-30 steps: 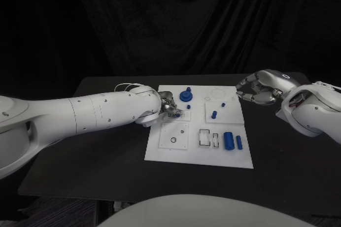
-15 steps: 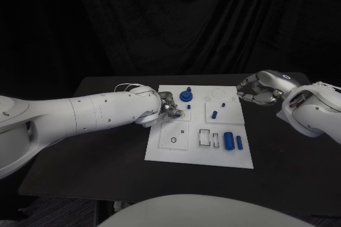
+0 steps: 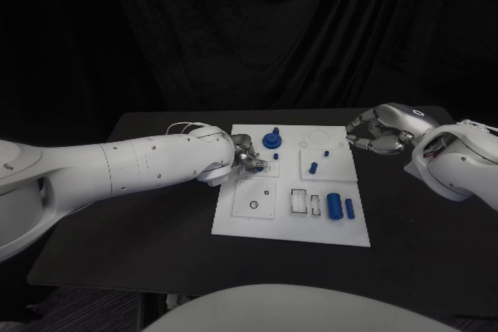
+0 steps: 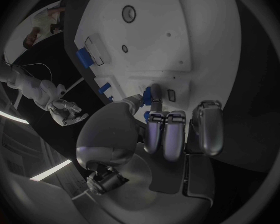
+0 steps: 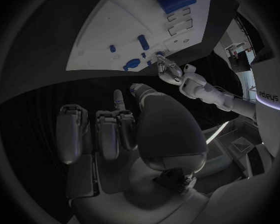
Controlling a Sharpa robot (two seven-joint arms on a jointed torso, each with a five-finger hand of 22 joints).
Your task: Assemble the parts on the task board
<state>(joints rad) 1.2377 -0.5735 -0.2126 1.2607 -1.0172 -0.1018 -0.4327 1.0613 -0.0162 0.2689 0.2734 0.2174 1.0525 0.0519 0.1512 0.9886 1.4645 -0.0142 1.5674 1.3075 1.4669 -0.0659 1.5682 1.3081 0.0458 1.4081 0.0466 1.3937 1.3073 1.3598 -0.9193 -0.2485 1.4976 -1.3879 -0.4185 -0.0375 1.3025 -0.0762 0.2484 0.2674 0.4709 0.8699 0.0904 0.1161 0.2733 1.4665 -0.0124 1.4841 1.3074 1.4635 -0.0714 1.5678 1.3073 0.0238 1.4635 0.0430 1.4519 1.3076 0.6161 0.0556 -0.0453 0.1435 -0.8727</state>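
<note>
Head view: the white task board (image 3: pixel 293 224) lies at the centre of the black worktop (image 3: pixel 155 224). The left hand (image 3: pixel 247 158) rests at the board's 9 o'clock edge, its fingers closed on a small blue part (image 3: pixel 258 168) over a raised square block. A blue round knob (image 3: pixel 272 139) stands toward 12 o'clock, a blue peg (image 3: pixel 312 168) just right of centre, and a large blue cylinder (image 3: pixel 334 205) with a slimmer blue pin (image 3: pixel 350 208) beside it toward 4 o'clock. The right hand (image 3: pixel 380 129) hovers off the board's 2 o'clock corner, fingers curled inward, holding nothing. Left wrist view: the left hand's fingertips (image 4: pixel 157 100) pinch the small blue part (image 4: pixel 149 91) against the board (image 4: pixel 177 35). Right wrist view: the right hand (image 5: pixel 115 124) hangs above the dark worktop with its fingers drawn together and empty; the board (image 5: pixel 109 25) lies well apart beyond them, with the large blue cylinder (image 5: pixel 176 0) at its far end.
</note>
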